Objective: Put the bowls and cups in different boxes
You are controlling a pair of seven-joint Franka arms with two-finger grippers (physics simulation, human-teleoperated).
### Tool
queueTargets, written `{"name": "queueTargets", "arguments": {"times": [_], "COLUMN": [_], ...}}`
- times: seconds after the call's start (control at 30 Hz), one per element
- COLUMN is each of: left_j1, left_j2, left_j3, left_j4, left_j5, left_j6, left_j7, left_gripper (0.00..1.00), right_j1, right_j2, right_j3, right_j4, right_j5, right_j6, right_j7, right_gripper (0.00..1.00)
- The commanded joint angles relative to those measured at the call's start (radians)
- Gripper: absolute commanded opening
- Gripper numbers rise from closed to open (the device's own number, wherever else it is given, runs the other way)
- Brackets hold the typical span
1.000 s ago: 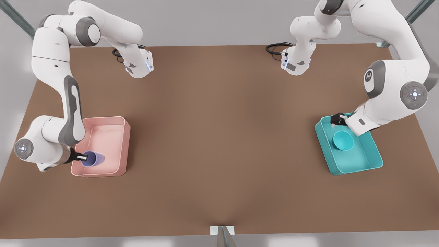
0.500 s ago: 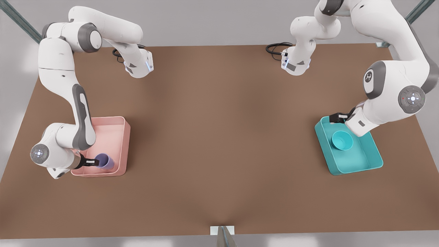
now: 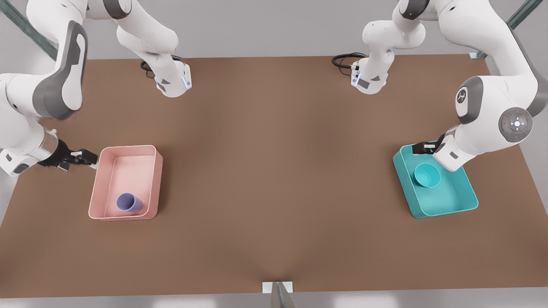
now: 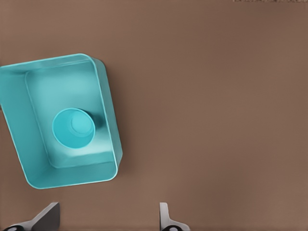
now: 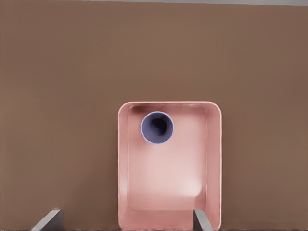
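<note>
Boxes (image 3: 154, 179) (image 3: 464, 201) number two: one cup (image 3: 128, 202), one bowl (image 3: 427, 175).

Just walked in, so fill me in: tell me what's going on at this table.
Two arms are sorting. The cup stands in the pink box, the bowl in the teal box. The right gripper, open and empty, is beside the pink box. The left gripper, also open and empty, is over the teal box's far edge. Both items look placed.
</note>
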Motion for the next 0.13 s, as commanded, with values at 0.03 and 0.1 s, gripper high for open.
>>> {"name": "queueTargets", "arguments": {"times": [0.03,0.1], "left_j1": [-0.001,-0.001], "left_j2": [0.0,0.0], "left_j3": [0.0,0.0], "left_j4": [0.001,0.001], "left_j5": [0.001,0.001], "left_j6": [-0.013,-0.015], "left_j7": [-0.044,-0.045], "left_gripper": [1.0,1.0], "right_j1": [-0.004,-0.004], "right_j2": [-0.01,-0.01], "right_j3": [-0.004,-0.004], "right_j4": [0.0,0.0], "right_j5": [0.003,0.001], "right_j6": [-0.17,-0.17], "right_j7": [0.1,0.1], "right_gripper": [1.0,1.0]}}
